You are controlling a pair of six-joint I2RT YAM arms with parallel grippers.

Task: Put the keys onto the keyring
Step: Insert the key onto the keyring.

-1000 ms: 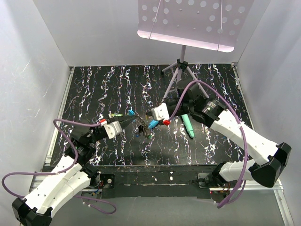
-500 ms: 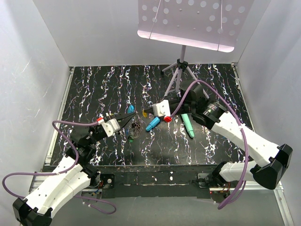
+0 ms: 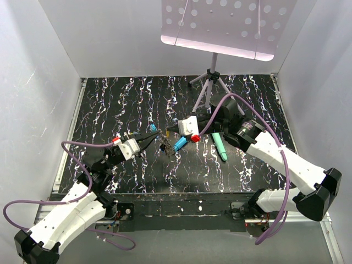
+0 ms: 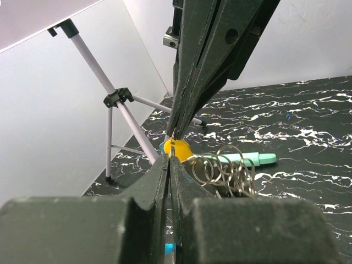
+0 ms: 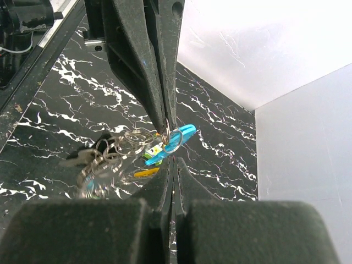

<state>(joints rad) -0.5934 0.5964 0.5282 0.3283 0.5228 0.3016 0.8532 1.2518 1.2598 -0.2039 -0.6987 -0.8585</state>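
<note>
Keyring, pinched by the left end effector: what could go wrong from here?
1. Slip: the right end effector holds a yellow key, and the left end effector is shut on thin wire of the keyring with only its tips. It seems to hang in the air, so a slip could drop it with the keys.
2. Collision: the tips nearly meet, so a small misalignment may knock them together.
3. Tangle: the loops hang bunched, which could snag a key.
</note>
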